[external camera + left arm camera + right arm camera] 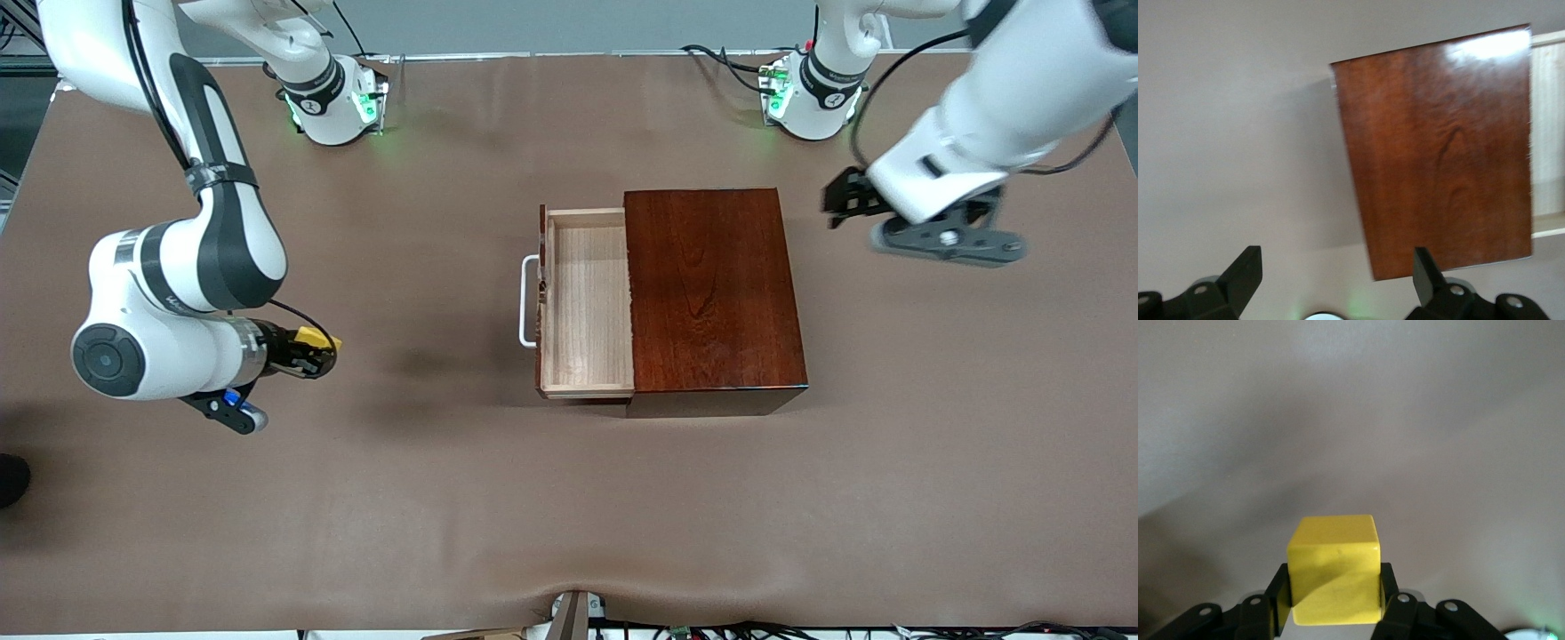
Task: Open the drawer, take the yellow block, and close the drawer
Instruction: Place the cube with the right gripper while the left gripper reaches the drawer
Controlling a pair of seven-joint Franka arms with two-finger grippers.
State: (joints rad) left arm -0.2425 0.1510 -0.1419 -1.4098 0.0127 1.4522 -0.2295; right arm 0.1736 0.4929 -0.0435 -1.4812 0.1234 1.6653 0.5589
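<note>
Brown matte table cover (pixel 569 498) fills nearly the whole front view, with soft shadows across it. At 12 o'clock a grey wall strip (pixel 551 25) runs along the table's edge. Black cables (pixel 725 64) trail on the cover toward 1 o'clock. At 6 o'clock more cables (pixel 800 629) and a small clamp fitting (pixel 573 615) sit at the table's edge. Dark rounded object (pixel 12 480) at 8 o'clock, identity unclear. Lighting even, diffuse.

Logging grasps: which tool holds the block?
The right tool, over bare table, grips the yellow block; the left tool is open.
</note>
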